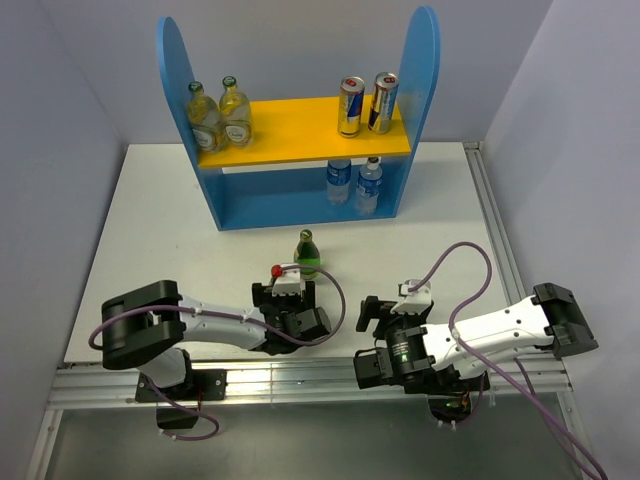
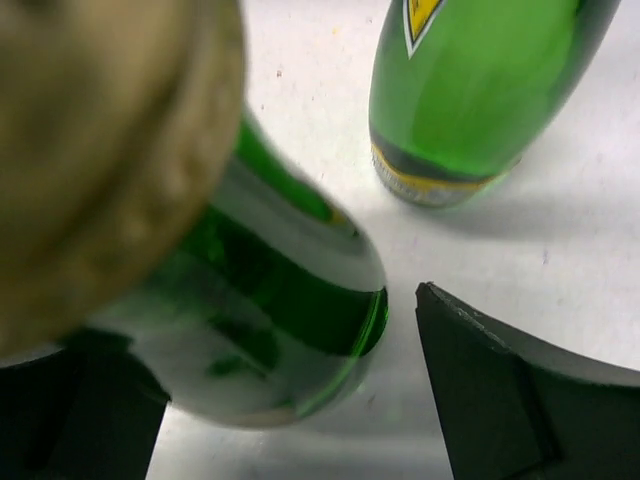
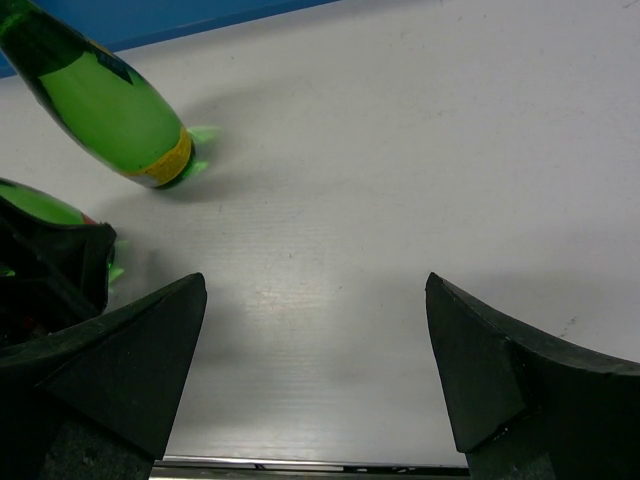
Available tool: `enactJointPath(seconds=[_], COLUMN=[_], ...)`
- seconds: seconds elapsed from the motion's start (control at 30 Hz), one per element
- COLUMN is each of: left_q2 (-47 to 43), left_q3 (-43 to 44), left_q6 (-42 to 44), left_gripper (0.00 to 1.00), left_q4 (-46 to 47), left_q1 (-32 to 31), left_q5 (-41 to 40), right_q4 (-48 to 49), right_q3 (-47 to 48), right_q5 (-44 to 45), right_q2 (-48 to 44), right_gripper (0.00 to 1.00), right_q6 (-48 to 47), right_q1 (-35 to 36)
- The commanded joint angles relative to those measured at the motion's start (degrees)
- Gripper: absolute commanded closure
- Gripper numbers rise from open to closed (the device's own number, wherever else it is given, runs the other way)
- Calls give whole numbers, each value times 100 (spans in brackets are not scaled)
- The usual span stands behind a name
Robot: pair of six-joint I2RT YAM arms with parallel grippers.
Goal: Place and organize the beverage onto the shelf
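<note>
On the white table [image 1: 150, 230], the blue shelf with yellow-orange board [image 1: 290, 210] stands far from me, holding two yellowish glass bottles [image 1: 236, 115], two cans [image 1: 350, 105] and two water bottles [image 1: 369, 187]. Two are not placed yet: one upright green glass bottle [image 1: 307, 252] before the shelf, one gold-capped green bottle [image 2: 270, 300] between the wide-apart jaws of my left gripper [image 2: 290, 385], unclamped. My right gripper [image 3: 315, 370] is spread, empty.

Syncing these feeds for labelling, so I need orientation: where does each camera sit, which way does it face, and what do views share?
Top external: above, behind the bases, looking down on table and shelf; left arm and right arm show.
Left wrist: on the left arm, looking down at the near green bottle between open left fingers.
Right wrist: low, facing the shelf; open right fingers show.
Shared: the far green bottle, in all three.
</note>
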Motion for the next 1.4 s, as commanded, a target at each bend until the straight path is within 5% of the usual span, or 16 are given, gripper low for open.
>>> enactJointPath(seconds=[0.0,0.13,0.23,0.33,0.37,0.5,0.63,0.87,1.37], left_q2=[130,244,244,201,166,-10,-457,-1162,841], left_q3=[-74,-109,-232,-346,-408,-461,-557,-822,1164], left_q6=[-198,-198,100,276,312,426,1484,3351,4284], left_gripper=[1,4,16,48,67,100,100,100,100], left_q4=[581,809,1283,1591,1583,1750,2485,4350,5073], left_q1=[108,231,319,425,459,547,854,2383,4704], left_q5=[-383,-481,-411,-340,-331,-410,-323,1055,2736], right_q4=[-533,-639,-639,-639,-639,-639,-639,-639,-542], right_q3=[59,86,51,60,51,51,51,33,-81], right_q5=[127,110,110,110,110,119,145,154,163], right_q2=[63,151,178,187,187,204,239,195,-68], right_gripper=[3,3,3,4,4,4,4,4,4], right_q6=[1027,1167,1211,1220,1220,1247,1264,1282,1141], right_q1=[109,144,162,162,162,162,171,179,276])
